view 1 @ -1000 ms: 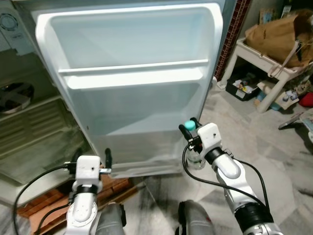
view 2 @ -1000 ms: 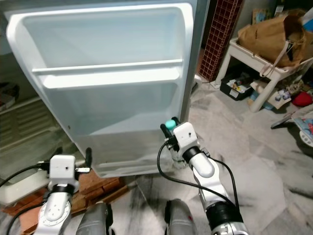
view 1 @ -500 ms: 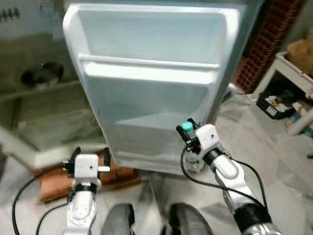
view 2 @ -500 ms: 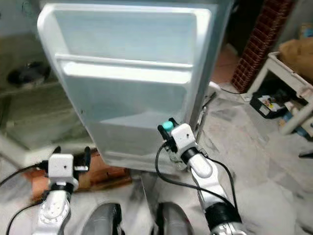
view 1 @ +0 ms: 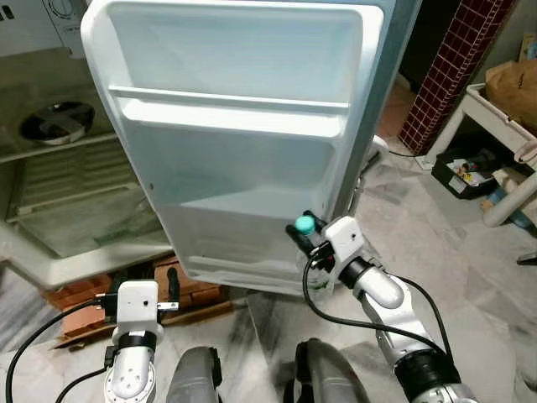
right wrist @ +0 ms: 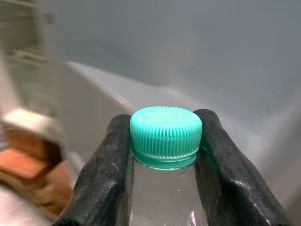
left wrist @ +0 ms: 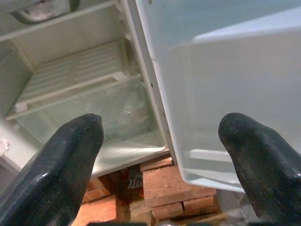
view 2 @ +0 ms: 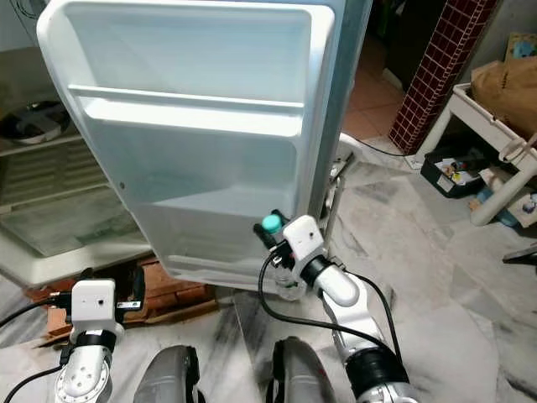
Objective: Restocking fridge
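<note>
Farthest to the left, the fridge interior [view 1: 59, 210] stands open, with a wire shelf [left wrist: 70, 75] above a clear glass-topped drawer and a metal bowl [view 1: 54, 122] resting on an upper shelf. Beneath the cabinet's front edge, red bricks [left wrist: 174, 188] prop the fridge off the marble floor [view 1: 470, 277]. In front of this, the left gripper [view 1: 143, 281] is held well above the floor with its two black fingers [left wrist: 61, 160] spread well apart and nothing between them; through the gap its wrist camera sees the drawer and the lower edge of the door.

Centrally, the open fridge door [view 1: 243, 134] faces the robot, its white inner liner showing one rail shelf [view 1: 226, 105] across the upper part and a deeper bin [view 1: 243, 252] along the bottom edge. Both door compartments look bare from this angle.

Further right, the right gripper [view 1: 304, 228] is raised just in front of the door's lower right corner, its fingers clamped on the neck of a clear water bottle [right wrist: 164, 197] right under the teal cap [right wrist: 165, 134]. The bottle is held upright, close to the outer face of the bottom bin; whether it touches the door cannot be told.

At the far right, a dark tiled pillar [view 1: 453, 67] rises behind the door, and beyond it a white side surface [view 1: 503, 117] carries a brown paper bag [view 1: 516, 80] at its edge, with a black tray of small items [view 1: 466, 168] on the floor underneath.
</note>
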Available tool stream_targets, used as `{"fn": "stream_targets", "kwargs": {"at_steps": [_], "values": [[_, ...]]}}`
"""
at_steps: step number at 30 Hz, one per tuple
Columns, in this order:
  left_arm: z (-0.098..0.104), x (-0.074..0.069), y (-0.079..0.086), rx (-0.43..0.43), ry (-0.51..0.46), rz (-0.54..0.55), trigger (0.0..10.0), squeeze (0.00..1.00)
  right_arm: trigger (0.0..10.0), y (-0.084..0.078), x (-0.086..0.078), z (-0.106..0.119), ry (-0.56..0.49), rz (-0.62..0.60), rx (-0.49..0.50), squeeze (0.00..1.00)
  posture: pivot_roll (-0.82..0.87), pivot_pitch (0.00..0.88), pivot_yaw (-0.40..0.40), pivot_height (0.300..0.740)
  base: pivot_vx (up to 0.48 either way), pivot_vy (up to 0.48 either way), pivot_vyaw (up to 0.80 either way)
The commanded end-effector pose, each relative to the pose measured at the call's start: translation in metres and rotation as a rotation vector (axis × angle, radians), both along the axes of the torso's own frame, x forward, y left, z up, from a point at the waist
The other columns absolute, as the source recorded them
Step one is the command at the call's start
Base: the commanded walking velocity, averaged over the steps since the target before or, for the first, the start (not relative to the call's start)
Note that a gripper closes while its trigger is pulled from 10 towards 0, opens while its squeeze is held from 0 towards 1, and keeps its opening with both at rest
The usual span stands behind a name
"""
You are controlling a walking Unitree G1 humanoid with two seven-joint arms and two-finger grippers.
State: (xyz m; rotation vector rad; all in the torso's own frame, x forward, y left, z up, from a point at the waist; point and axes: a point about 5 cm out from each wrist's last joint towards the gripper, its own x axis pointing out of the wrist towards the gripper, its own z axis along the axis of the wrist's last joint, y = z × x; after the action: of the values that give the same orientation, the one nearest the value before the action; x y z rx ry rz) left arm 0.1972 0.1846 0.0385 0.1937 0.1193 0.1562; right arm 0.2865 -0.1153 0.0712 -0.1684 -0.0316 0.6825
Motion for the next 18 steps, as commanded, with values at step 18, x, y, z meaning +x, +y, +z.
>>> {"fn": "stream_targets", "kwargs": {"at_steps": [18], "values": [[-0.005, -0.023, 0.025, 0.004, 0.065, 0.196, 10.0, 0.00, 10.0, 0.021, -0.009, 0.003, 0.014, 0.178, 0.016, 0.00, 0.04, 0.083, 0.015, 0.581, 0.000, 0.000, 0.00]]}}
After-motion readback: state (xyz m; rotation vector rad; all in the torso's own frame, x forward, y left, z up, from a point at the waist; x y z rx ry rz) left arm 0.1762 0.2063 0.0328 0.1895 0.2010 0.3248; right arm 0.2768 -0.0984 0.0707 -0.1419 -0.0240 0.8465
